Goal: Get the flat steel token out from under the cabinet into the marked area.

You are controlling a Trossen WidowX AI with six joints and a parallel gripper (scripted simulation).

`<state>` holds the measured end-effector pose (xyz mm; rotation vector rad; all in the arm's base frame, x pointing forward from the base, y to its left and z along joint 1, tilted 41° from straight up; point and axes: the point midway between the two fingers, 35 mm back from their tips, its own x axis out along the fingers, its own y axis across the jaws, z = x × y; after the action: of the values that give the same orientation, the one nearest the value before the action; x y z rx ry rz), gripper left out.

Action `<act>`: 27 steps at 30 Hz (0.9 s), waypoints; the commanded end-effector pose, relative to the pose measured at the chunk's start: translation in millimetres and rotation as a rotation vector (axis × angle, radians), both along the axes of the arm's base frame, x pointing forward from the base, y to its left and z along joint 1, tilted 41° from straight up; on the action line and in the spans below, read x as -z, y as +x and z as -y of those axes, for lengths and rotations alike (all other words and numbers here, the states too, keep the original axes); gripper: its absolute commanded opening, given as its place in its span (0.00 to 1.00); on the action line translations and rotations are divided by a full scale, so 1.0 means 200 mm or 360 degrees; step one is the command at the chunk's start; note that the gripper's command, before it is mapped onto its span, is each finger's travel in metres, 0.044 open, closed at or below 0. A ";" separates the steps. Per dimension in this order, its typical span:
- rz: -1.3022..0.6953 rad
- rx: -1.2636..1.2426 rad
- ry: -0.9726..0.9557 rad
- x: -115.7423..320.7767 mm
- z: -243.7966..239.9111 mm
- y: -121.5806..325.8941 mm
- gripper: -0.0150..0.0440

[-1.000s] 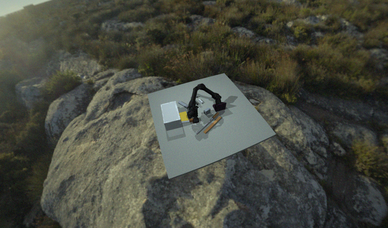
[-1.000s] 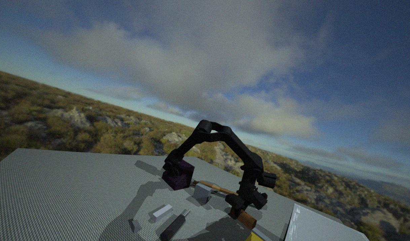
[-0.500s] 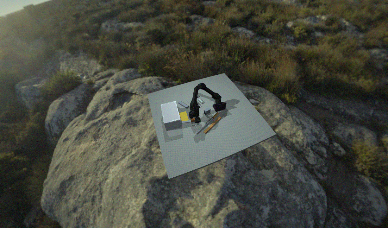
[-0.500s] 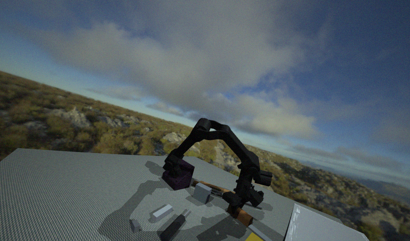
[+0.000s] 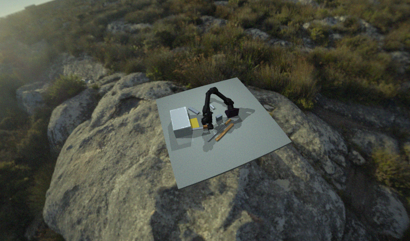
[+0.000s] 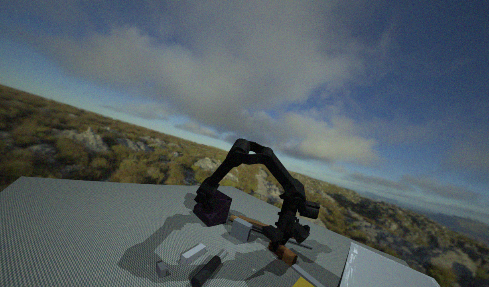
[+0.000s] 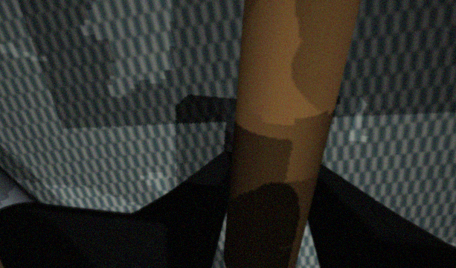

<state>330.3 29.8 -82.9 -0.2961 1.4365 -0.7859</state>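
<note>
My gripper [image 5: 207,127] [image 6: 277,245] [image 7: 267,165] is shut on the orange-brown wooden handle [image 6: 286,254] [image 7: 292,63] of a tool, low over the table. The tool's thin flat grey blade [image 5: 198,128] [image 6: 307,275] runs from the handle toward the cabinet's front, beside the yellow marked area. The white cabinet [image 5: 180,119] [image 6: 381,269] stands at the left in the top view. The yellow marked area [image 5: 194,123] [image 6: 302,282] lies in front of it. No token is visible in any view. The blade's far end by the cabinet is too small to make out.
A wooden strip [image 5: 224,132] and a rod with a wooden handle [image 5: 227,122] lie right of the gripper. A grey block [image 5: 219,117] [image 6: 241,229] stands near the arm's base. A pale bar [image 6: 193,253], a small grey block [image 6: 162,269] and a black-handled tool [image 6: 206,271] lie on the arm's other side.
</note>
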 end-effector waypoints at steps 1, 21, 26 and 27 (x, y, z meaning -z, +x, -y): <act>-0.0007 0.0003 -0.0003 0.01 -0.01 -0.04 0.25; -0.0010 0.0002 -0.0001 0.04 -0.05 -0.17 0.25; -0.0011 0.0002 0.0000 0.04 -0.06 -0.21 0.25; -0.0011 0.0002 0.0000 0.04 -0.07 -0.21 0.25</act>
<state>296.0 41.3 -89.9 -0.2961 1.4382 -0.7848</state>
